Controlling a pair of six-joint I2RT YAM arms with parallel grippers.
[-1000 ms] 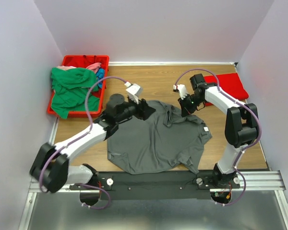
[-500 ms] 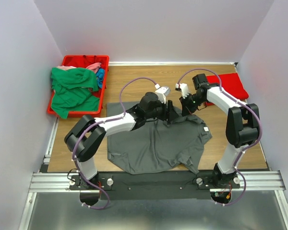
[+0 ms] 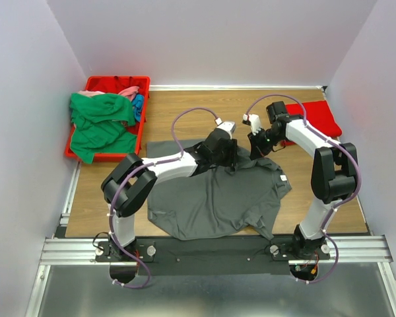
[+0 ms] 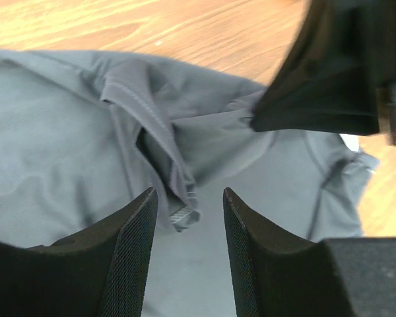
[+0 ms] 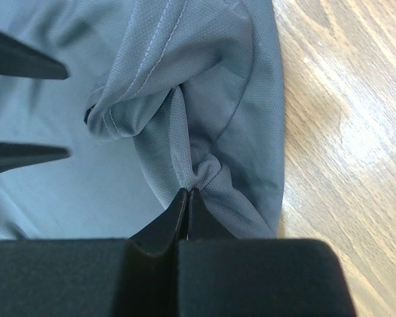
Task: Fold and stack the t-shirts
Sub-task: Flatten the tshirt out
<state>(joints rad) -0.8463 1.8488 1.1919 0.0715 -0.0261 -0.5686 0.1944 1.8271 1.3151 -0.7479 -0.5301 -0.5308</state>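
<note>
Grey shirt [image 3: 211, 198] lies spread on desk [image 3: 185, 112] between the 2 arms; right end effector [image 5: 187, 198] clamped shut on a bunched fold at its far edge, left end effector [image 4: 188, 198] open, fingers either side of a raised fold just beside it, not gripping.

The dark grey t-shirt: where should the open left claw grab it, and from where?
Probably the raised stitched fold, from above: it stands proud of the flat dark grey t-shirt, ahead of the open left gripper, beside the right gripper, which pinches it.
</note>
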